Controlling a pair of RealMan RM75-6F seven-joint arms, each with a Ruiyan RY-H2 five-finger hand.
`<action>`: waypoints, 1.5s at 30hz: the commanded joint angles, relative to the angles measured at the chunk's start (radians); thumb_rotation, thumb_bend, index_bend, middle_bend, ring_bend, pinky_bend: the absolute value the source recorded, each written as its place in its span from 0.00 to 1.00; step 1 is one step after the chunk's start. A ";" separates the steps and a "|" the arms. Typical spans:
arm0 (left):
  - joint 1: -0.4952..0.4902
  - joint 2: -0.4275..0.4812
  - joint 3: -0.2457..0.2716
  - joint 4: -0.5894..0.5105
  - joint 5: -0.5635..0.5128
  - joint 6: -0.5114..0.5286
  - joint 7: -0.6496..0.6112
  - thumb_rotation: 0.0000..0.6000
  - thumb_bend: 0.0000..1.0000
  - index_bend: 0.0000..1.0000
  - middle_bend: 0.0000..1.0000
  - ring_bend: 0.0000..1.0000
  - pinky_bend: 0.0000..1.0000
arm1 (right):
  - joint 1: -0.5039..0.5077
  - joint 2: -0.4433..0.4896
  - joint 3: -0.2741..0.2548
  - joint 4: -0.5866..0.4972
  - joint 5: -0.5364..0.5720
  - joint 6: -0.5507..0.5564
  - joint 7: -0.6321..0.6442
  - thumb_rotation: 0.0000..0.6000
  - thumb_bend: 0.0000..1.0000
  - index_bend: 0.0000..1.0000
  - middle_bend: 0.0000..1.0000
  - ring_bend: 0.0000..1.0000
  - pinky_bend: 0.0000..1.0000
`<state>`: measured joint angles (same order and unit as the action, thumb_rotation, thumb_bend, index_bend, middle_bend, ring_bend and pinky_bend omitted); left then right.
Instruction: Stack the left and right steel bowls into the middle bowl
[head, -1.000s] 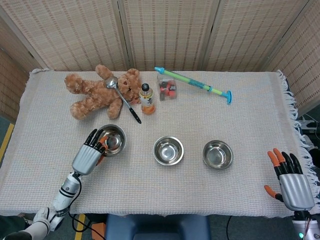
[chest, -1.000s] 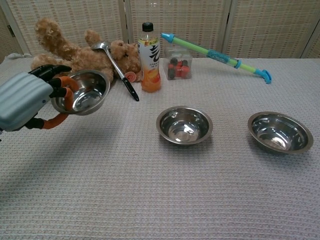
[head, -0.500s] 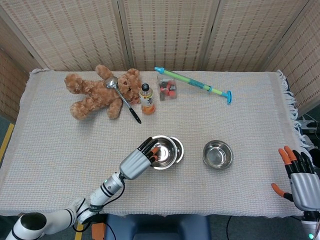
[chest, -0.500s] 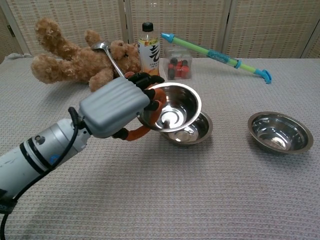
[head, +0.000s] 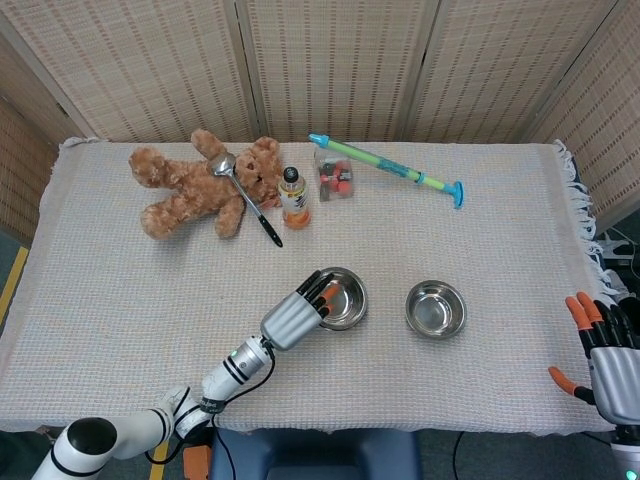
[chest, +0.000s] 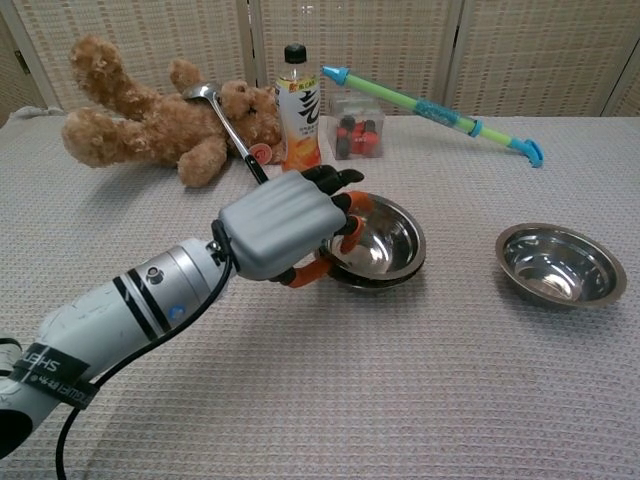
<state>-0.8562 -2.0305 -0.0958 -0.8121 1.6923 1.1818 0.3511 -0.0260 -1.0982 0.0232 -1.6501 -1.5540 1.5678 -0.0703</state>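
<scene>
In the middle of the table the left steel bowl (head: 347, 296) (chest: 388, 238) sits nested in the middle bowl, whose rim (chest: 392, 280) shows just beneath it. My left hand (head: 297, 316) (chest: 285, 225) still grips the near-left rim of the nested bowl, with its fingers hooked over the edge and the thumb under it. To the right, the other steel bowl (head: 435, 308) (chest: 558, 263) stands alone with nothing in it. My right hand (head: 608, 355) hovers at the table's front right corner with spread fingers and holds nothing; only the head view shows it.
Along the back lie a teddy bear (head: 195, 185) with a ladle (head: 247, 200) across it, an orange drink bottle (head: 293, 197), a clear box of small items (head: 334, 177) and a green-blue toy syringe (head: 388, 169). The tablecloth's fringed edge (head: 585, 215) runs down the right.
My left hand has carried the left bowl from the table's left to the middle and lowered it into the middle bowl. The right hand has drifted slightly toward the front right.
</scene>
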 joint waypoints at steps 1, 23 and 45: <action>0.022 0.058 0.003 -0.109 -0.032 -0.027 0.046 1.00 0.45 0.00 0.00 0.00 0.10 | 0.001 -0.004 -0.003 0.000 -0.005 -0.003 -0.007 1.00 0.07 0.00 0.00 0.00 0.00; 0.382 0.524 0.168 -0.549 -0.105 0.206 0.110 1.00 0.44 0.00 0.00 0.00 0.08 | 0.286 -0.262 0.047 0.111 0.072 -0.451 -0.342 1.00 0.12 0.18 0.00 0.00 0.00; 0.442 0.610 0.137 -0.555 -0.070 0.240 0.059 1.00 0.44 0.00 0.00 0.00 0.08 | 0.365 -0.436 0.050 0.266 0.000 -0.329 -0.281 1.00 0.40 0.75 0.06 0.00 0.00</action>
<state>-0.4149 -1.4209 0.0415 -1.3661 1.6213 1.4218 0.4114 0.3493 -1.5512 0.0831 -1.3592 -1.5054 1.1828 -0.3733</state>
